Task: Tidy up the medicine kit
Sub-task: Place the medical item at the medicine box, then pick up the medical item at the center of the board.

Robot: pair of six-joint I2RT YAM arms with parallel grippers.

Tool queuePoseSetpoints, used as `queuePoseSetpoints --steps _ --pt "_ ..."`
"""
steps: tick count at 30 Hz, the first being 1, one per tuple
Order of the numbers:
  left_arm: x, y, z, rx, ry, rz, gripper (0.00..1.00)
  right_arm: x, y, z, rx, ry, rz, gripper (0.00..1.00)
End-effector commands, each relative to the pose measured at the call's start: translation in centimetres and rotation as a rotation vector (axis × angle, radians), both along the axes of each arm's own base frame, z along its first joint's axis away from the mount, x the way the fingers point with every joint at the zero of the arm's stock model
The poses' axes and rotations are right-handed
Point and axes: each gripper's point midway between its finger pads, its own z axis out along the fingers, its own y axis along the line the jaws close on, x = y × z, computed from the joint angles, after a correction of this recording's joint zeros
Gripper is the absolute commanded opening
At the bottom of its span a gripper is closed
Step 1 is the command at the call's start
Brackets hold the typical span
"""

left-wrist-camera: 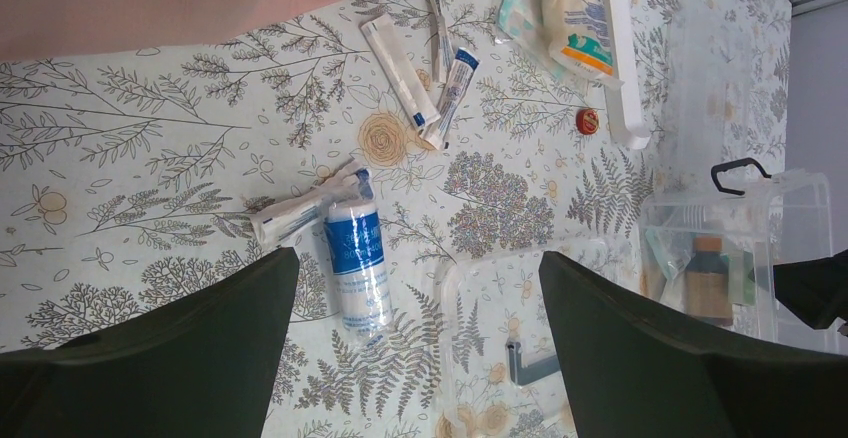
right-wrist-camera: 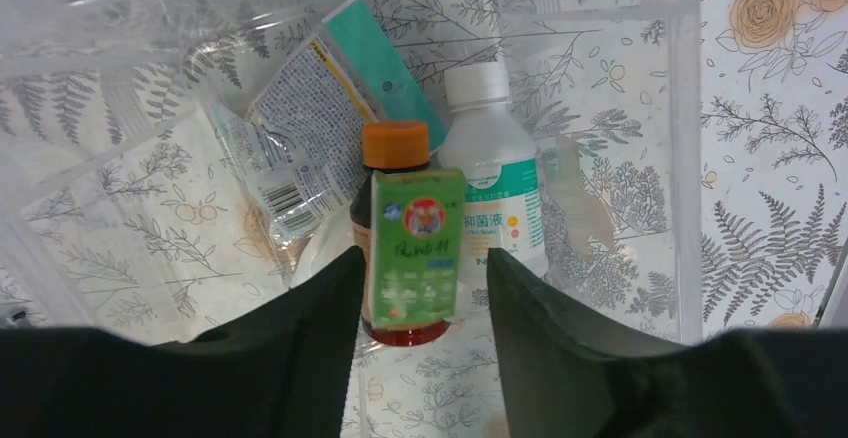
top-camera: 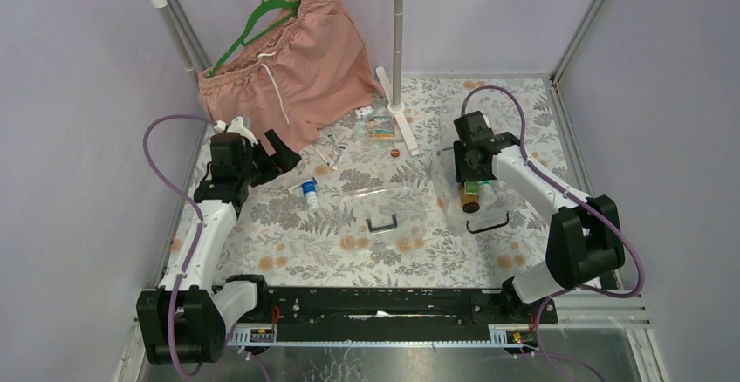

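Observation:
The clear kit box [top-camera: 497, 212] stands at the right, its black handle at the near side; it also shows in the left wrist view [left-wrist-camera: 800, 198]. My right gripper [top-camera: 471, 175] hangs open over it. In the right wrist view [right-wrist-camera: 425, 253] a small green carton [right-wrist-camera: 415, 248] lies between the fingers, with a gap on each side. It rests on a brown bottle with an orange cap [right-wrist-camera: 395, 145], beside a white bottle [right-wrist-camera: 490, 158] and sachets [right-wrist-camera: 300, 148]. The clear lid [top-camera: 384, 203] lies mid-table. My left gripper [top-camera: 272, 157] is open and empty, above a blue-labelled bandage roll [left-wrist-camera: 355, 258].
Pink shorts [top-camera: 288, 59] hang on a green hanger from a rack at the back left. The rack's post [top-camera: 399, 33] and white foot [top-camera: 403, 120] stand at the back centre. Loose tubes and sachets [left-wrist-camera: 430, 78], a packet [left-wrist-camera: 570, 18] and a small red cap [left-wrist-camera: 588, 121] lie near the foot.

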Motion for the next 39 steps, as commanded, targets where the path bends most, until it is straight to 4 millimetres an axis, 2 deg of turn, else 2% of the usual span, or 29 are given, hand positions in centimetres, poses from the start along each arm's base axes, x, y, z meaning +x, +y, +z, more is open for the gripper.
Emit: queuePoseSetpoints --steps 1,6,11,14,16,21,25,29,32,34,39 --pt "0.4 0.0 0.3 -0.005 -0.035 -0.009 0.99 0.1 -0.6 0.5 -0.022 -0.014 -0.031 0.60" --pt "0.4 0.1 0.4 0.013 -0.040 -0.017 0.99 0.7 -0.7 2.5 -0.015 -0.070 -0.038 0.66" --pt "0.2 -1.0 0.5 0.031 -0.049 -0.044 0.98 1.6 0.1 5.9 0.062 -0.196 -0.031 0.68" --pt "-0.1 -3.3 0.6 0.076 -0.053 -0.079 0.99 2.1 2.5 7.9 0.214 -0.297 0.016 0.68" --pt "-0.5 -5.6 0.4 0.073 -0.038 -0.100 0.98 2.1 4.7 9.3 0.350 -0.359 0.070 0.69" --pt "-0.7 -12.0 -0.2 0.037 -0.022 -0.150 0.99 1.4 6.3 11.1 0.498 -0.454 0.087 0.71" --pt "1.9 -14.7 -0.1 -0.008 -0.027 -0.146 0.99 0.6 7.0 10.9 0.548 -0.446 0.109 0.72" --pt "5.3 -16.8 0.1 -0.040 -0.039 -0.137 0.99 -0.2 6.9 11.1 0.583 -0.479 0.099 0.73" --pt "7.6 -17.3 0.1 -0.068 -0.098 -0.081 0.97 -0.7 6.7 11.8 0.614 -0.512 0.075 0.73" --pt "9.1 -17.5 -0.2 -0.072 -0.116 -0.045 0.95 -1.2 7.3 12.5 0.667 -0.523 0.087 0.73" --pt "12.9 -18.6 -2.1 -0.028 -0.135 -0.025 0.94 -1.9 7.6 13.1 0.709 -0.533 0.096 0.73"
